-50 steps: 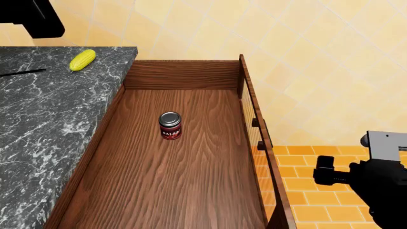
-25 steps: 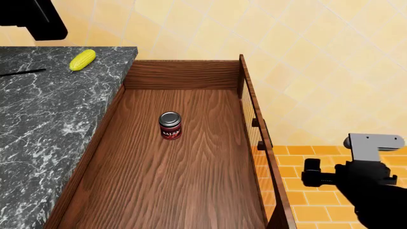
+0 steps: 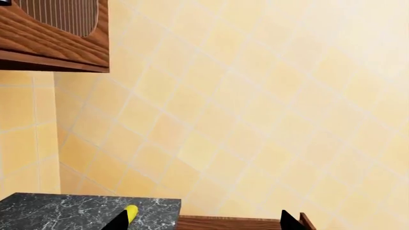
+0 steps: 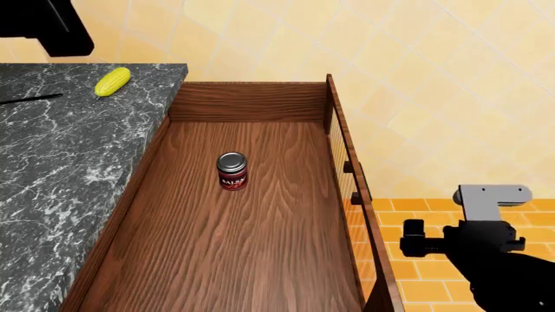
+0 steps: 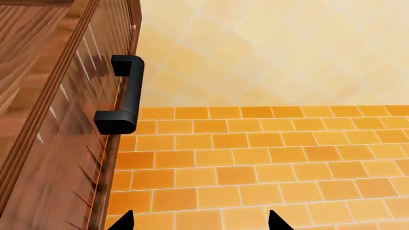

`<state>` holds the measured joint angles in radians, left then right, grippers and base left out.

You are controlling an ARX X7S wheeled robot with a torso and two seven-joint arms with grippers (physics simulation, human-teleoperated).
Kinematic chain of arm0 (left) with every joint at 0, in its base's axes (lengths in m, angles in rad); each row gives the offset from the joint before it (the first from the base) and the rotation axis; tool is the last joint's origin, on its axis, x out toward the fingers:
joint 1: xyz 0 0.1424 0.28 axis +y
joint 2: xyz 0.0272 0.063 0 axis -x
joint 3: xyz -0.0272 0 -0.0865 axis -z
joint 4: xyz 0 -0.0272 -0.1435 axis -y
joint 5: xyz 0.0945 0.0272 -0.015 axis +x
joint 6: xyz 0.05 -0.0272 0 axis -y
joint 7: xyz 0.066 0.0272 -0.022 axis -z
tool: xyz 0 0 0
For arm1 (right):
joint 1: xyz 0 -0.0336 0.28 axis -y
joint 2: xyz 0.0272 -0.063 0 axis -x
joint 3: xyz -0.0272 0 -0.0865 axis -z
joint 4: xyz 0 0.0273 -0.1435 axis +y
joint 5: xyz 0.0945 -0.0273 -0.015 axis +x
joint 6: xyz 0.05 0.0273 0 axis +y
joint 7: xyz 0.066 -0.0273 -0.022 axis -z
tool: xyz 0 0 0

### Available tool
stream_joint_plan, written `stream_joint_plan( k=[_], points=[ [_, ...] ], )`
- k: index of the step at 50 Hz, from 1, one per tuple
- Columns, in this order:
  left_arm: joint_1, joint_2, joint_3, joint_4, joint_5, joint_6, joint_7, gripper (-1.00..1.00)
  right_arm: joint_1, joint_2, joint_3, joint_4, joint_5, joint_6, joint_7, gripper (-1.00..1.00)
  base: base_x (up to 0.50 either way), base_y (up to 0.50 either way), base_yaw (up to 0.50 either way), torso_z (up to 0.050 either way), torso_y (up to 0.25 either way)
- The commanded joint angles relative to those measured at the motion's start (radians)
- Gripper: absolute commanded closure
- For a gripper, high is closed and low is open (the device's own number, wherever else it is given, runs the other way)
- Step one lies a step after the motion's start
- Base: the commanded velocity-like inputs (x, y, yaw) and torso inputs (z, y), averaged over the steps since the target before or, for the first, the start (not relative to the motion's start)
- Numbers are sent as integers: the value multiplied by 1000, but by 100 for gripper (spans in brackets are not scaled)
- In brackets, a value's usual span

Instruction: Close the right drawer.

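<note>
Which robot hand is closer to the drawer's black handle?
The right gripper, low beside the right drawer front where the black handle sits. The left gripper is up over the countertop.

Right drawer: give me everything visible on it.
The right drawer is pulled far out beside the dark marble counter. It looks like reddish-brown grained wood, long and deep, with a ribbed front panel carrying a short black bar handle. One small can stands upright on its floor. The right gripper hangs near the front panel, not touching it.
</note>
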<state>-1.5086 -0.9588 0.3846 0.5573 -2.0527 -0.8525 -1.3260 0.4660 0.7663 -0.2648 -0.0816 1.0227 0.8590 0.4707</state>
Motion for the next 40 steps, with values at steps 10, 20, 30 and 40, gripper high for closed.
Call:
stream_joint_plan(
  k=[10, 20, 30, 40],
  points=[
    [-1, 1, 10, 2, 0, 4, 0, -100, 11, -24, -46, 43, -50, -20, -24, -100, 0, 0, 0, 0, 0],
    [0, -1, 12, 5, 3, 7, 1, -100, 10, -36, -77, 56, -80, -31, -37, -100, 0, 0, 0, 0, 0],
    [-3, -4, 15, 7, -1, 8, 1, -100, 9, -41, -91, 48, -86, -30, -38, -100, 0, 0, 0, 0, 0],
    [2, -5, 16, 10, 6, 12, 5, -100, 15, -55, -111, 51, -99, -36, -47, -100, 0, 0, 0, 0, 0]
  ],
)
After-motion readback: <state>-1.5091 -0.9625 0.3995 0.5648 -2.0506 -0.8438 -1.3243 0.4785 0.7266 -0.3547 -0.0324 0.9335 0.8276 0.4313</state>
